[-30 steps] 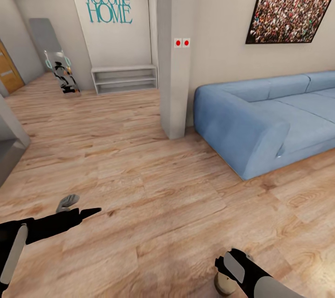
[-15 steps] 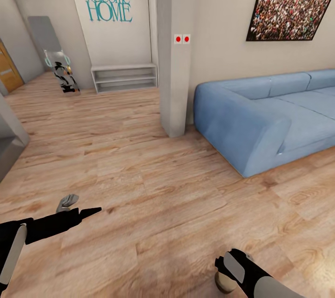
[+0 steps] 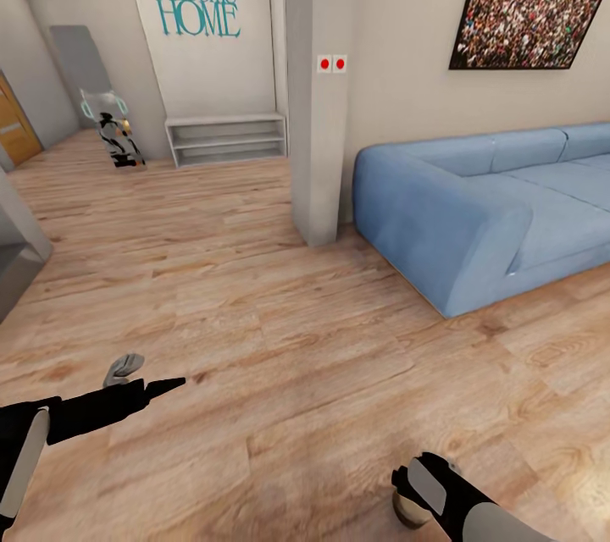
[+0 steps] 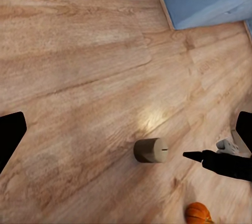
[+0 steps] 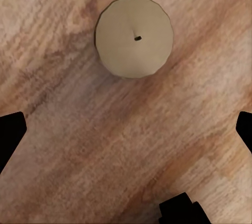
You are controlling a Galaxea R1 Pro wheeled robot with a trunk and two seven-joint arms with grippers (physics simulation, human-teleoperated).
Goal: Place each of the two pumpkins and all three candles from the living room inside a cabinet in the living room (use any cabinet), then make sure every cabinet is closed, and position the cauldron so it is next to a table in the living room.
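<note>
Candle-picking is the step: right hand (image 5: pixel 126 129) hangs spread wide above a beige candle (image 5: pixel 134 37) standing on the wooden floor (image 3: pixel 296 356); next it must drop and close. Left hand (image 4: pixel 126 129) likewise gapes.

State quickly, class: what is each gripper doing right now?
Left gripper: open, holding nothing.
Right gripper: open, empty, above a candle on the floor.

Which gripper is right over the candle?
The right gripper: the candle stands almost straight beneath it, seen top-on with its wick showing. The left gripper is off to the side and sees that candle from farther away.
</note>
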